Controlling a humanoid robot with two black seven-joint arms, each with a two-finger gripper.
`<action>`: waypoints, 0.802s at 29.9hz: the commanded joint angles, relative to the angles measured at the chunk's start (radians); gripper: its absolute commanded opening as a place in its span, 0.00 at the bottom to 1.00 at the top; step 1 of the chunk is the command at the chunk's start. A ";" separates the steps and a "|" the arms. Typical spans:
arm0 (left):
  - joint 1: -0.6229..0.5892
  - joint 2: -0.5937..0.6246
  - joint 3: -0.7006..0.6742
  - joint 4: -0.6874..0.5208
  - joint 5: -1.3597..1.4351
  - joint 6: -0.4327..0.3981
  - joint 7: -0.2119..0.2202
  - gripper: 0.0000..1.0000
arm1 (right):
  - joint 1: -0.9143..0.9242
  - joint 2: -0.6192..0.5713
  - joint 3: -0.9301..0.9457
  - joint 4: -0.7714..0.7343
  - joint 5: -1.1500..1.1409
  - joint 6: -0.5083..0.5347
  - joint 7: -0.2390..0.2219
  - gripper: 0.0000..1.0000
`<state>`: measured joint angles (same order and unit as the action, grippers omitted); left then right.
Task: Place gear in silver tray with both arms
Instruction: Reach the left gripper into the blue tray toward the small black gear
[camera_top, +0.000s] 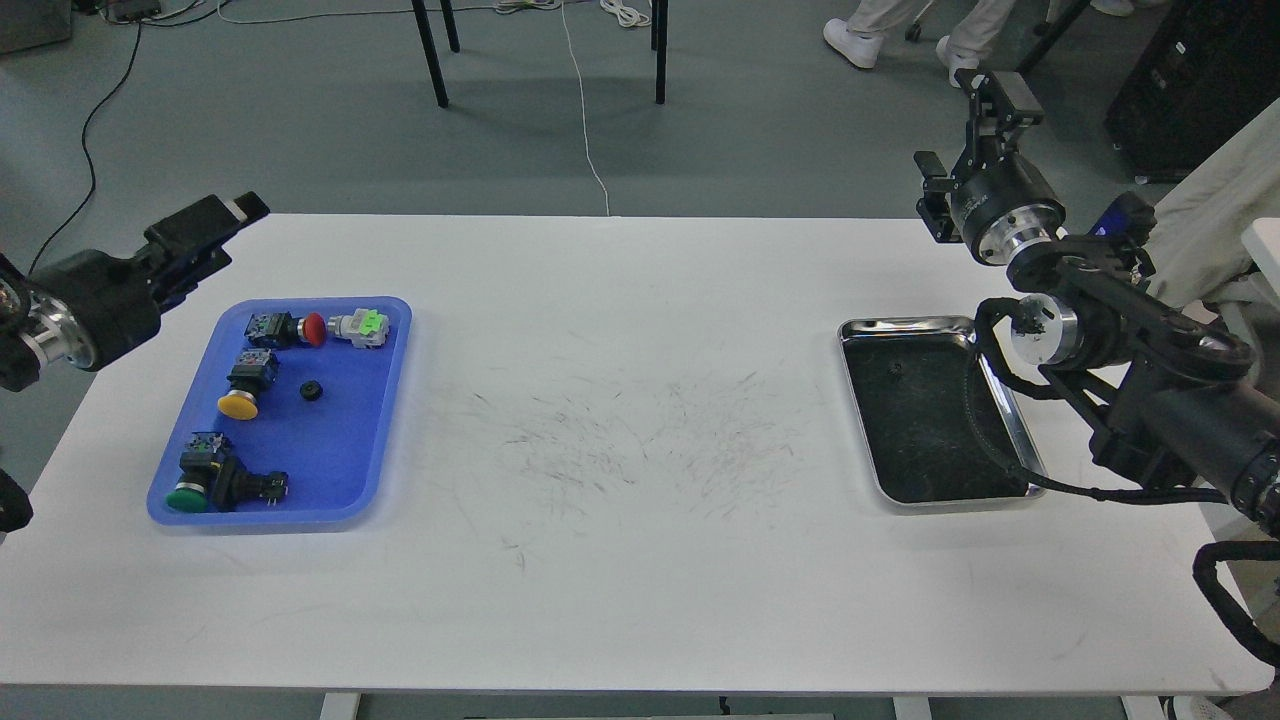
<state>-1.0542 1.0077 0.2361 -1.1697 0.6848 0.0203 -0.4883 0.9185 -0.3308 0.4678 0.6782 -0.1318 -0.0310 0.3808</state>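
Note:
The gear (311, 390) is a small black ring lying in the blue tray (385, 440) at the left, among push buttons. The silver tray (905, 324) sits at the right of the white table, its dark bottom bare. My left gripper (222, 236) hovers over the table's far left corner, above and left of the blue tray, with its fingers apart and empty. My right gripper (968, 125) is raised beyond the table's far right edge, behind the silver tray, open and empty. A black cable from my right arm hangs over the silver tray's right side.
The blue tray also holds a red button (314, 328), a green-and-white switch (363, 326), a yellow button (239, 403) and a green button (187, 495). The table's middle (620, 440) is scuffed. A person's feet (850, 40) and chair legs (434, 60) are behind the table.

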 joint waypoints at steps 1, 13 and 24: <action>-0.072 -0.058 0.119 0.027 0.073 0.038 0.000 0.98 | -0.003 0.001 -0.001 0.000 0.000 0.000 0.001 0.94; -0.181 -0.259 0.474 0.168 0.298 0.230 0.000 0.93 | -0.003 -0.001 -0.001 0.000 -0.003 -0.001 0.006 0.94; -0.167 -0.334 0.582 0.292 0.377 0.309 0.000 0.92 | -0.007 -0.001 -0.001 0.000 -0.008 -0.001 0.006 0.94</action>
<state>-1.2302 0.6860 0.8140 -0.9006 1.0587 0.3168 -0.4887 0.9113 -0.3315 0.4662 0.6780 -0.1389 -0.0322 0.3867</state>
